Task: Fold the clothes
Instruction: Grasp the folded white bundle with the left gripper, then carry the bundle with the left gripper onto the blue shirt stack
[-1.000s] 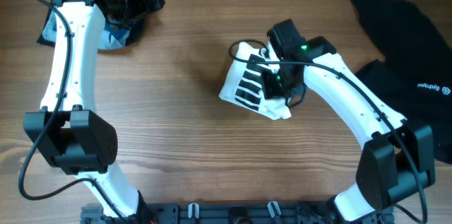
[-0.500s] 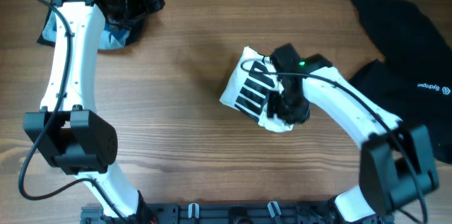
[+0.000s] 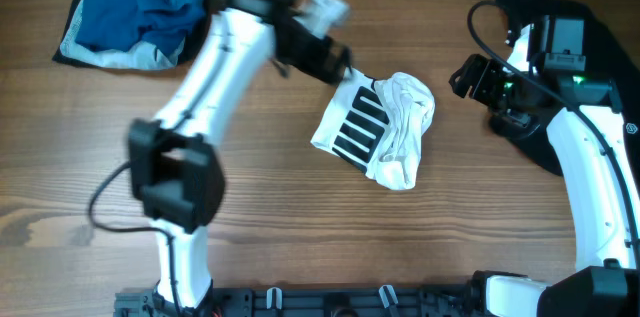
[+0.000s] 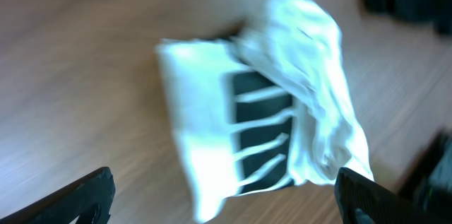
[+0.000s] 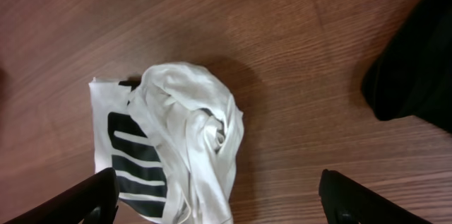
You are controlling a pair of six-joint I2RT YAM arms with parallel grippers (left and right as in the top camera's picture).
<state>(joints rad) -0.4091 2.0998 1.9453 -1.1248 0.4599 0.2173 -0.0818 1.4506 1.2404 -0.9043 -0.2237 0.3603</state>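
Observation:
The clothes, a white T-shirt (image 3: 385,129) with a black striped print, lie in a loosely folded bundle on the wooden table; a bunched white layer covers the right half. My left gripper (image 3: 338,60) hovers open just behind the bundle's back left corner. The left wrist view is blurred and shows the T-shirt (image 4: 261,118) ahead of the left gripper (image 4: 226,206), with nothing between its fingers. My right gripper (image 3: 468,77) stands open to the right of the bundle, apart from it. In the right wrist view the T-shirt (image 5: 176,146) lies ahead of the empty right gripper (image 5: 219,203).
A blue collared shirt (image 3: 140,2) lies crumpled at the back left corner. Black clothing (image 3: 600,67) covers the back right of the table, under the right arm, and its edge (image 5: 417,61) shows in the right wrist view.
The right gripper has opened, let go of the T-shirt and drawn back to the right. The left arm has swung from the blue shirt across to the bundle.

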